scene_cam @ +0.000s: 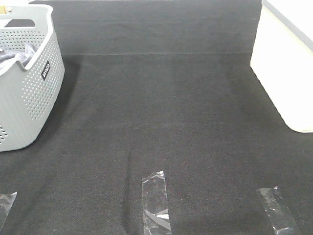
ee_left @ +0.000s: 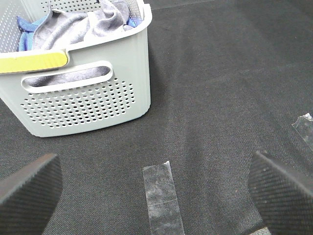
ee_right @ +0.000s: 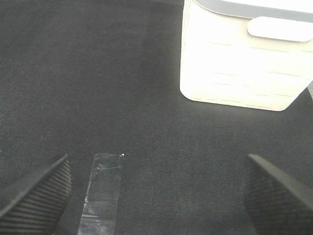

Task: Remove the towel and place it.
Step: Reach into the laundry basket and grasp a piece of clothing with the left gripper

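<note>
The slate grey-purple towel (ee_left: 80,25) lies crumpled inside the grey perforated basket (ee_left: 88,98), over a bright blue cloth (ee_left: 28,28). In the exterior high view the basket (scene_cam: 29,88) stands at the far left and a bit of towel (scene_cam: 14,56) shows over its rim. My left gripper (ee_left: 156,196) is open and empty, high over the black cloth a short way from the basket's handle side. My right gripper (ee_right: 156,196) is open and empty, facing a cream bin. Neither gripper shows in the exterior high view.
A cream-white bin (scene_cam: 286,68) stands at the right edge; it also shows in the right wrist view (ee_right: 244,58). Strips of clear tape (scene_cam: 156,200) lie along the front of the black table cloth (scene_cam: 161,112), with one under each gripper (ee_left: 161,198) (ee_right: 102,193).
</note>
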`<state>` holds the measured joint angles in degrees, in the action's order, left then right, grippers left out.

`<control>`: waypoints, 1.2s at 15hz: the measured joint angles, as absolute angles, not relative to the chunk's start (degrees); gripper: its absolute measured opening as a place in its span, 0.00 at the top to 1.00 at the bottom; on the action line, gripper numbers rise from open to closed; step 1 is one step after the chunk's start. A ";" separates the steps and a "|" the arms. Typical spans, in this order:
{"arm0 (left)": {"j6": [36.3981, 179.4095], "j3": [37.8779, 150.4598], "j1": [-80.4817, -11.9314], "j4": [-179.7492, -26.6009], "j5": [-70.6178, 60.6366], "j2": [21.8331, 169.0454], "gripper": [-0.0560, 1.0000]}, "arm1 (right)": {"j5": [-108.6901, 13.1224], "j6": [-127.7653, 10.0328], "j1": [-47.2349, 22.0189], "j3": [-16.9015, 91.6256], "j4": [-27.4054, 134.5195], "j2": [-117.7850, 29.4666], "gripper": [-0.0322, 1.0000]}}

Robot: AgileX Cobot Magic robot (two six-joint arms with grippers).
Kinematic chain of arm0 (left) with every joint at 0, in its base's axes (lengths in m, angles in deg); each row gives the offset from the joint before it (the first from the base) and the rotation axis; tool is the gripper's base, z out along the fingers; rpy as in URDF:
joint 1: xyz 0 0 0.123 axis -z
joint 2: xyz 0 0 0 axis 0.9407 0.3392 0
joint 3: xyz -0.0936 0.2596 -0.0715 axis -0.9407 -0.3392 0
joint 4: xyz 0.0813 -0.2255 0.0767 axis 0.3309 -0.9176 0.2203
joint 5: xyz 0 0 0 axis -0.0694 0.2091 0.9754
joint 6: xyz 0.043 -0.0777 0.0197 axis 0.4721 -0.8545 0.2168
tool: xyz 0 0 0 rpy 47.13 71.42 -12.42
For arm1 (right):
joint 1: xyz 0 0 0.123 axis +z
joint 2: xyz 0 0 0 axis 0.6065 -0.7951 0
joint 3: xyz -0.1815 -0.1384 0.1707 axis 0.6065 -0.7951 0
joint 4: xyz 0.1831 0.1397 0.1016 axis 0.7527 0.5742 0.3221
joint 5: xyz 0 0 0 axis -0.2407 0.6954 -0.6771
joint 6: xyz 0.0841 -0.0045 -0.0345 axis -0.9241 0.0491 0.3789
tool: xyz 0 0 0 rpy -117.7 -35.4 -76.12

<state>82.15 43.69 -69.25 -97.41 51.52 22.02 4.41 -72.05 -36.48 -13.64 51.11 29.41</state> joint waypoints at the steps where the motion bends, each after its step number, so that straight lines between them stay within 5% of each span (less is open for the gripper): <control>1: 82.15 43.69 -69.25 -97.41 51.52 22.02 0.01 | 4.41 -72.05 -36.48 -13.64 51.11 29.41 0.12; 18: 82.15 43.69 -69.25 -97.41 51.46 22.02 0.01 | 4.41 -72.05 -36.48 -13.64 51.16 29.41 0.12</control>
<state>82.15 43.69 -69.25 -97.41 51.46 22.02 4.41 -72.05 -36.48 -13.64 51.16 29.41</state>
